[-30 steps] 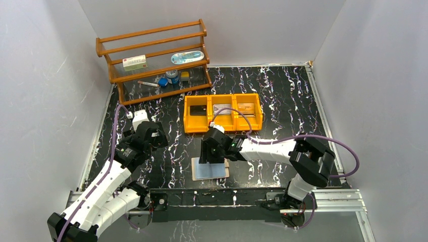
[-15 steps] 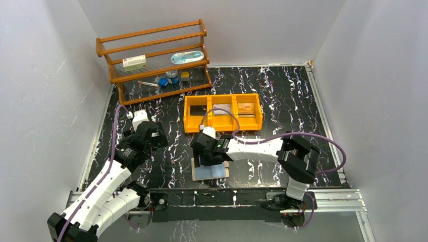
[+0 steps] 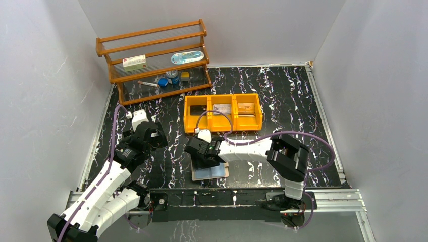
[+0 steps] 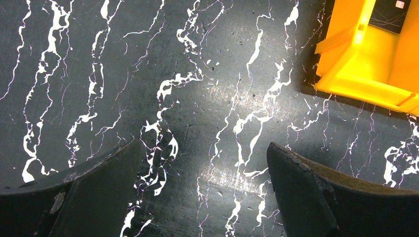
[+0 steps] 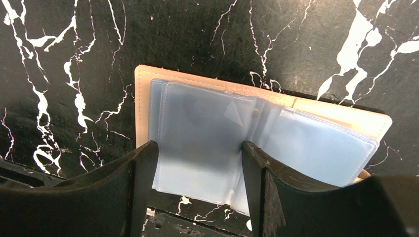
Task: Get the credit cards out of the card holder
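Pale grey walls (image 3: 45, 75) close in on 3 sides of a black marble-patterned table (image 3: 282, 96) veined in white, with metal rails along its edges. At the far left stands a wooden rack (image 3: 161, 70) holding a white box (image 3: 134, 62), an oval clear pack (image 3: 187, 56) and a few small items too small to name.

2 white-and-black arms reach in from the near edge. The left gripper (image 4: 202, 163) hangs over bare tabletop with its jaws spread wide and nothing between them. A corner of the yellow bin (image 4: 365, 64) shows just beyond it.

That yellow bin (image 3: 247, 125) has 3 compartments and sits mid-table. The credit cards lie in it, 1 per compartment: a dark card (image 3: 198, 107) on the left, a silvery card (image 3: 222, 108) in the middle and a tan card (image 3: 246, 108) on the right.

Near the front edge, the card holder (image 5: 207, 123) lies opened flat, tan cover down and pale blue pockets up. The right gripper (image 5: 197, 148) is low over its left leaf, jaws parted and clasping nothing. Whether its fingers (image 5: 143, 168) touch the holder cannot be told.
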Tool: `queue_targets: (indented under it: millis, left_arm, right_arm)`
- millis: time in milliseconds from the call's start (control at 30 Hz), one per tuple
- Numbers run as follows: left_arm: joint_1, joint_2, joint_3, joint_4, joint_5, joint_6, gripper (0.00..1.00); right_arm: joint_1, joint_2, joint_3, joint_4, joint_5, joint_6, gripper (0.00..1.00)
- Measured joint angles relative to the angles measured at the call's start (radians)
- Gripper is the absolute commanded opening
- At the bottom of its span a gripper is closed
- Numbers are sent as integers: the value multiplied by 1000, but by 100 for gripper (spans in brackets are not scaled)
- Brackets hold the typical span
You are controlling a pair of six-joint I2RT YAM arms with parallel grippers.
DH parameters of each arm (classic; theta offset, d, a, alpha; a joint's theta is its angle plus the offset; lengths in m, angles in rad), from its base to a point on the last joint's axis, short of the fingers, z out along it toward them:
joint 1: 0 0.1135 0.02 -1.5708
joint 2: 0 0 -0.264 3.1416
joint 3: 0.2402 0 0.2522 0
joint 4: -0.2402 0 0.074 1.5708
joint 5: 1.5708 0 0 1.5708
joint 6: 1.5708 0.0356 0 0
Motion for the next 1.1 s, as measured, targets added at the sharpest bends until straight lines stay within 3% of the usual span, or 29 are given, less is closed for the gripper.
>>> queue_targets:
  millis: [400, 633, 767, 967, 1100]
  left_arm:
    - [0, 0, 0, 0, 0, 0, 98]
    - [0, 0, 0, 0, 12, 3, 98]
    - [0, 0, 0, 11, 63, 16, 98]
    - [0, -37, -40, 114, 297, -2, 94]
    - [0, -47, -79, 153, 427, -43, 96]
  right_arm:
    - [-12, -31, -51, 43, 0, 27, 59]
    - [-84, -120, -197, 204, -130, 33, 47]
    - [-150, -176, -316, 346, -251, 57, 46]
    - [-234, -225, -462, 570, -427, 103, 62]
    - [-241, -239, -454, 545, -452, 66, 70]
